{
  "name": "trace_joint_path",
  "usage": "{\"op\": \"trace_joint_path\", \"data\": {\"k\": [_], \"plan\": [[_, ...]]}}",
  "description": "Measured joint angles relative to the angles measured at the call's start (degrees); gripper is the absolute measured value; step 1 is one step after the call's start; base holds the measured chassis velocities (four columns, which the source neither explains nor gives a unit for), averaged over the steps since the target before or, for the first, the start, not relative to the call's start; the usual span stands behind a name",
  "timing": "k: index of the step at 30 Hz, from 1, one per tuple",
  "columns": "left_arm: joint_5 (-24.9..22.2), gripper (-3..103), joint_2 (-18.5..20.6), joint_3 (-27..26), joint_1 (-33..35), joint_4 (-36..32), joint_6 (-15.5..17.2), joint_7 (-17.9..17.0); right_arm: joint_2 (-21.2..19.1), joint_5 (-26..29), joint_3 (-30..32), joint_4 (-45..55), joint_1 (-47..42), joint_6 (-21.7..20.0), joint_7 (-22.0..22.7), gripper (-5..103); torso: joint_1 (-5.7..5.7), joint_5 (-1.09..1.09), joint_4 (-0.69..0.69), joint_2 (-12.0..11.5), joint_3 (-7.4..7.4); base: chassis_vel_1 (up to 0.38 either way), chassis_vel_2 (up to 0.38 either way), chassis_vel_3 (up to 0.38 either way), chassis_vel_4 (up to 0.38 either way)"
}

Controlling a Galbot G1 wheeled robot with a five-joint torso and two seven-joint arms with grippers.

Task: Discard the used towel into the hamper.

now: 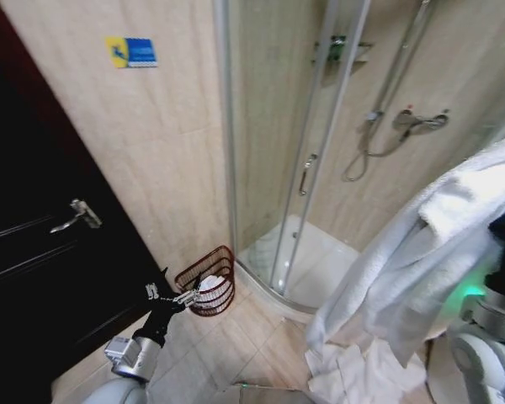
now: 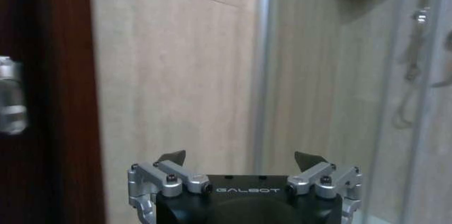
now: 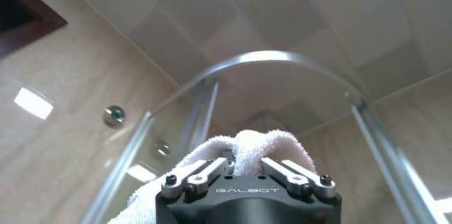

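Note:
The used towel [image 1: 421,252], white and bulky, hangs down the right side of the head view, its lower end near the floor tiles. In the right wrist view my right gripper [image 3: 247,170] is shut on a fold of the towel [image 3: 249,147] and held high. The hamper [image 1: 223,257], a small reddish-brown wire basket, stands on the floor against the wall beside the shower, with something white inside. My left gripper [image 1: 172,296] hovers well above the hamper and short of it. The left gripper [image 2: 241,158] stands open with nothing between its fingers.
A dark door with a metal handle [image 1: 77,215] fills the left. A curved glass shower enclosure [image 1: 311,168] with a white tray [image 1: 320,261] stands behind the hamper. Beige floor tiles [image 1: 236,353] lie between me and the hamper.

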Motion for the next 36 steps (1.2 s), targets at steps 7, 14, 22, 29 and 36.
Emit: {"op": "trace_joint_path", "data": {"k": [7, 14, 22, 29, 36], "plan": [[0.0, 100, 0.0, 0.0, 0.0, 0.0, 0.0, 0.0, -0.1, 0.0, 0.1, 0.0, -0.1, 0.1, -0.1, 5, 0.00, -0.01, 0.00, 0.0, 0.00, 0.130, 0.137, 0.129, 0.123], [0.0, 100, 0.0, 0.0, 0.0, 0.0, 0.0, 0.0, -0.1, 0.0, 0.1, 0.0, 0.0, 0.1, -0.3, 5, 0.00, -0.01, 0.03, 0.0, 0.00, 0.118, 0.122, 0.116, 0.111], [0.0, 100, 0.0, 0.0, 0.0, 0.0, 0.0, 0.0, 0.1, -0.6, 0.0, 0.0, 0.1, 0.0, -0.6, 5, -0.01, 0.00, 0.00, 0.0, 0.00, 0.019, 0.025, 0.021, 0.025], [0.0, 100, 0.0, 0.0, 0.0, 0.0, 0.0, 0.0, -0.1, -0.8, -0.1, 0.0, 0.3, -0.1, -0.6, 5, 0.00, 0.00, 0.00, 0.0, 0.00, 0.000, 0.000, 0.000, 0.000], [0.0, 100, 0.0, 0.0, 0.0, 0.0, 0.0, 0.0, -0.1, -1.0, -0.7, 0.0, 0.6, -0.2, -0.6, 5, 0.00, 0.00, 0.00, 0.0, 0.00, 0.000, 0.000, 0.000, 0.000]]}}
